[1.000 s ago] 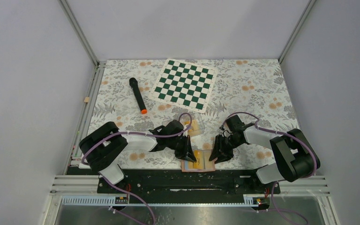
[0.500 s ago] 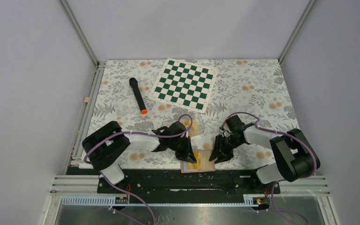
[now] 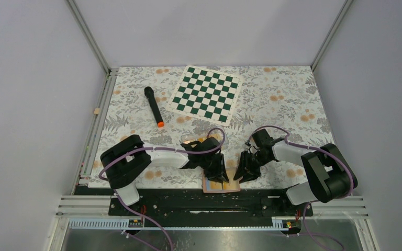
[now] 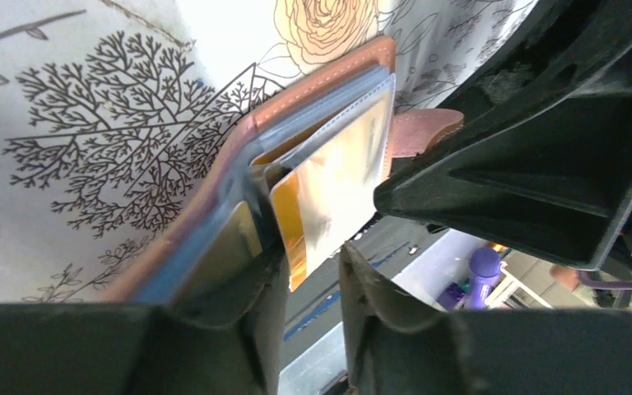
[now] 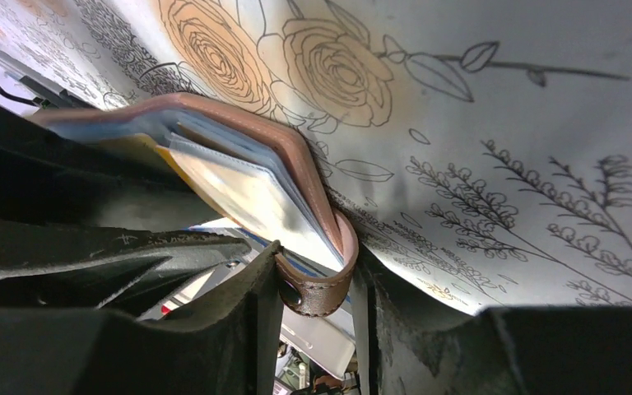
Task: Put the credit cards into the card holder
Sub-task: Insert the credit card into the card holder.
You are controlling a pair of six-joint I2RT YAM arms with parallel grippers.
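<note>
Top external view: both arms reach in toward the near middle edge of the floral table [image 3: 285, 99], where the card holder [image 3: 221, 185] lies open. The left gripper [image 3: 217, 171] is over its left part and the right gripper [image 3: 244, 173] is at its right end. Left wrist view: a yellow-orange credit card [image 4: 329, 193] with a shiny face stands partly inside a clear pocket of the tan holder, and its lower corner sits in the narrow gap between the left gripper's fingers [image 4: 239, 288], against the left one. The gap looks wider than the card, so whether the card is pinched or loose cannot be told. Right wrist view: the right gripper's fingers are clamped on the holder's brown snap tab [image 5: 322, 288], which fills the gap, and the holder's leather edge curves up away from the cloth. Farther back on the table are a green-white chessboard [image 3: 205, 94], a black stick with an orange tip [image 3: 154, 106] and, just behind the left arm, a clear box [image 3: 194, 139] with something yellow inside.
</note>
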